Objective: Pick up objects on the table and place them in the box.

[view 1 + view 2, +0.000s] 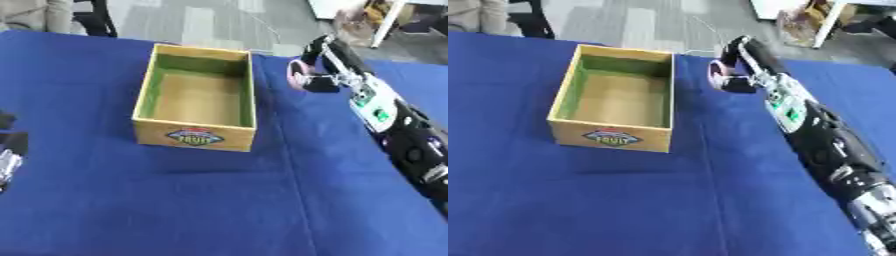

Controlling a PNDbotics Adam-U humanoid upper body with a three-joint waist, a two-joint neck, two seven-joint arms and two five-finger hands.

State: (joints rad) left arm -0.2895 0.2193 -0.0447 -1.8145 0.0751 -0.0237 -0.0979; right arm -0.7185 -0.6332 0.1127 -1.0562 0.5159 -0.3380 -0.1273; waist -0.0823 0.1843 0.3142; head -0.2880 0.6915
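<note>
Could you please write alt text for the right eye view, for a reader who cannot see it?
The robot's right hand reaches across a blue tablecloth and curls around a pink object just right of an open wooden box, which looks empty. The left hand does not show here.

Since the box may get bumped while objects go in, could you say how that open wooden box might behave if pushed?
The yellow-sided wooden box looks stiff and sits flat, so it probably slides on the blue cloth rather than tips. It appears empty, so likely light.
</note>
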